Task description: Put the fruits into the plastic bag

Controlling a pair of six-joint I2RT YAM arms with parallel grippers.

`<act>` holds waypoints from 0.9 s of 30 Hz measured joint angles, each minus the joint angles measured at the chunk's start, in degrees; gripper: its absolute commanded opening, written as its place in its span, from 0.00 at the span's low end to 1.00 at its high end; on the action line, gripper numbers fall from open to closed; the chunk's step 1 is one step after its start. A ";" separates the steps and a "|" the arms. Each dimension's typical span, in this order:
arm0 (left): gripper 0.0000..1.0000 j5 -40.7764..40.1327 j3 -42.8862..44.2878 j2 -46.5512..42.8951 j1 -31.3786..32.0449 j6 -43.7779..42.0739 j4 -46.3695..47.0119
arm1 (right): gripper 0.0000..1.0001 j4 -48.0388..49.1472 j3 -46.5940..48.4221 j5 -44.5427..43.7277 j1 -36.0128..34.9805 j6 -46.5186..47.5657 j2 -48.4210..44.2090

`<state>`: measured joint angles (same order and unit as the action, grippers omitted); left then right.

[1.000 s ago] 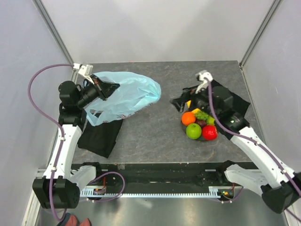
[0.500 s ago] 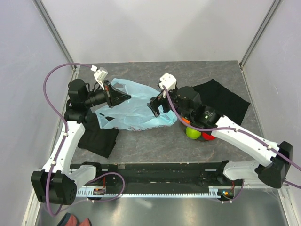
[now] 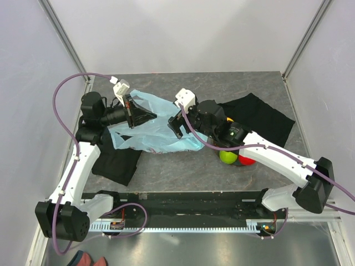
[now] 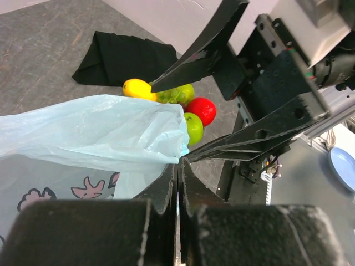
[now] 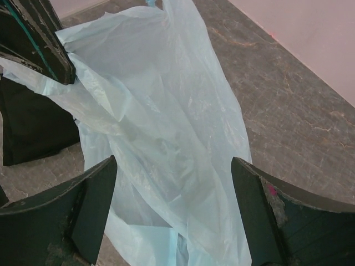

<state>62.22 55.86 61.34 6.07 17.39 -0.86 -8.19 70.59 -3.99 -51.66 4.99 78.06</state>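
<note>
The light-blue plastic bag [image 3: 158, 133] lies left of the table's middle. My left gripper [image 3: 152, 114] is shut on the bag's upper edge [image 4: 166, 130] and holds it raised. My right gripper [image 3: 176, 125] is open wide just over the bag [image 5: 166, 127], empty and not touching fruit. The fruits sit in a pile to the right, partly hidden under my right arm: green apple [image 3: 227, 157] and red apple [image 3: 246, 160]. The left wrist view shows the yellow fruit [image 4: 136, 87], the green grapes [image 4: 178, 94], the red apple [image 4: 202, 109] and the green apple [image 4: 193, 127]. The orange and the dark purple fruit are hidden.
One black cloth [image 3: 117, 162] lies under the bag's left end, another [image 3: 260, 113] at the back right behind the fruits. Grey side walls close the table in. A black rail [image 3: 183, 202] runs along the near edge.
My right arm swung left from the fruit pile to over the bag, its jaws open. My left gripper carried the bag's edge to the right and stretched the bag toward the middle.
</note>
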 measured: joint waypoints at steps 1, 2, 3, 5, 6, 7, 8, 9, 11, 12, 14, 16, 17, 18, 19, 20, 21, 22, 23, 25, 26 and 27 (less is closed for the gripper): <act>0.02 0.15 0.02 0.00 0.15 -0.07 -0.11 | 0.89 -0.02 0.02 0.15 0.00 0.09 0.31; 0.02 0.48 0.04 0.00 0.24 -0.15 -0.20 | 0.87 -0.02 0.07 0.37 0.00 0.37 0.63; 0.02 0.85 0.11 0.00 0.35 -0.24 -0.35 | 0.84 -0.02 0.07 0.55 0.00 0.52 0.81; 0.01 1.25 0.33 0.00 0.55 -0.39 -0.59 | 0.76 0.02 0.09 0.72 0.00 0.92 1.03; 0.02 1.44 0.48 0.00 0.61 -0.44 -0.76 | 0.72 0.00 0.17 0.76 0.00 1.09 1.09; 0.01 1.62 0.66 0.00 0.79 -0.55 -0.81 | 0.69 0.09 0.26 0.83 0.00 1.33 1.18; 0.02 2.08 0.83 0.00 0.83 -0.59 -0.85 | 0.60 0.26 0.33 0.94 0.00 1.49 1.25; 0.01 2.40 0.96 0.00 0.85 -0.66 -0.87 | 0.54 0.46 0.39 1.01 0.00 1.64 1.29; 0.02 2.75 1.16 0.00 1.05 -0.87 -1.20 | 0.34 0.72 0.50 1.16 0.00 1.95 1.38; 0.02 2.89 1.22 0.00 1.14 -0.98 -1.38 | 0.29 0.92 0.50 1.16 0.00 1.99 1.42; 0.21 2.89 1.25 -0.07 1.20 -1.31 -2.21 | 0.13 0.90 0.50 1.09 0.00 1.88 1.44; 0.39 2.56 1.25 -0.24 1.20 -2.10 -3.10 | 0.02 0.90 0.50 0.61 0.00 1.70 1.42; 0.56 2.27 1.22 -0.44 1.20 -2.51 -3.67 | 0.00 0.92 0.48 0.24 -0.02 1.57 1.42; 0.61 1.70 1.20 -0.76 1.22 -2.95 -4.00 | 0.00 0.87 0.44 -0.31 -0.04 1.25 1.42; 0.65 0.85 1.18 -1.16 1.20 -3.45 -4.39 | 0.00 0.94 0.35 -0.81 -0.04 1.25 1.40; 0.69 0.11 1.16 -1.66 1.20 -3.74 -4.96 | 0.00 0.94 0.20 -1.53 -0.04 1.05 1.33; 0.78 -0.85 1.14 -2.32 1.20 -3.96 -5.31 | 0.00 0.94 0.00 -2.27 -0.04 0.98 1.29; 0.81 -1.68 1.11 -2.97 1.20 -4.15 -5.60 | 0.00 1.05 -0.28 -2.80 -0.04 0.85 1.16; 0.89 -2.45 1.11 -3.50 1.20 -4.46 -5.84 | 0.00 1.14 -0.66 -3.41 -0.04 0.79 0.98; 0.95 -5.42 1.11 -4.94 1.22 -4.92 -6.49 | 0.00 1.22 -1.36 -4.13 0.07 0.72 0.50; 0.99 -6.60 1.14 -5.42 1.27 -5.22 -6.62 | 0.00 1.29 -1.57 -4.39 0.13 0.68 0.33; 0.99 -8.35 1.14 -6.10 1.31 -5.40 -6.91 | 0.00 1.29 -1.73 -4.63 0.42 0.63 0.11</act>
<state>53.87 56.99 55.24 7.38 11.99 -7.77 -6.90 68.86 -8.62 -51.24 5.63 78.17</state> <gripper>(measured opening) 0.942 0.010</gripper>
